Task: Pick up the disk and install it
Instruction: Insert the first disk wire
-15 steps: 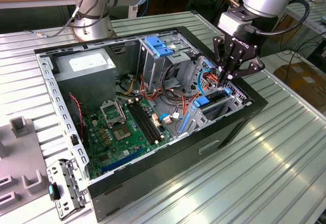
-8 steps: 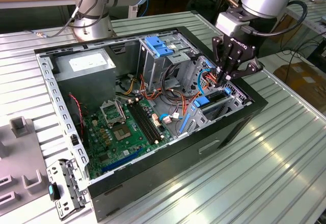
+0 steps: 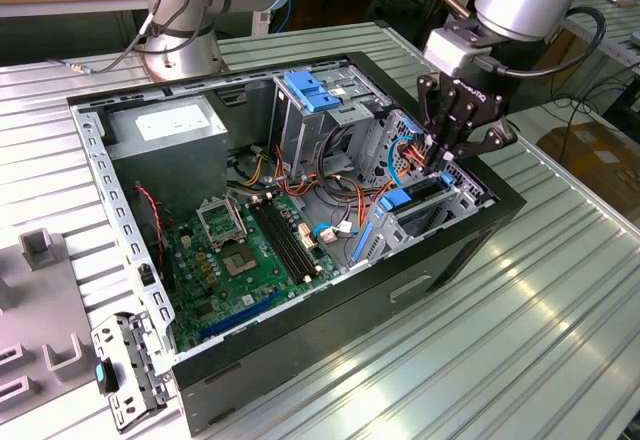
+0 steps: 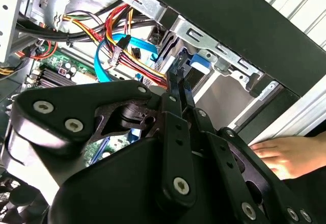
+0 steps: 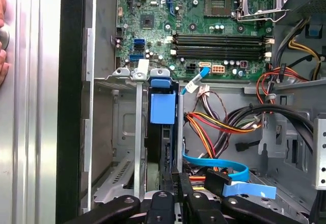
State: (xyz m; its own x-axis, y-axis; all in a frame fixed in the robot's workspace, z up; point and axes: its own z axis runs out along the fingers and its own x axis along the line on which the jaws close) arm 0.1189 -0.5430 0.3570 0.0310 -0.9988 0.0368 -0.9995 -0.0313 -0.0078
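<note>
An open computer case (image 3: 300, 210) lies on its side on a ribbed metal table (image 3: 520, 310), with workbenches and cables in the room beyond. Inside the case a green motherboard (image 3: 250, 250) fills the near part, and a grey power-supply box (image 3: 165, 125) sits at the far corner on the exterior view's left. A blue clip (image 3: 312, 90) tops the grey drive cage (image 3: 325, 125) at the far side. The gripper (image 3: 440, 155) hangs over the drive bay at the case's edge on the exterior view's right, its black fingers (image 4: 178, 89) drawn close together at the blue-framed top of the disk (image 5: 163, 109); whether they actually clamp it cannot be told. The disk stands on edge, slotted between the bay's metal rails (image 5: 137, 132), with red, yellow and blue cables (image 5: 214, 127) just beside it. A person's hand (image 4: 285, 155) rests on the table outside the case. A grey fixture block (image 3: 40, 300) lies on the table at the exterior view's left.
</note>
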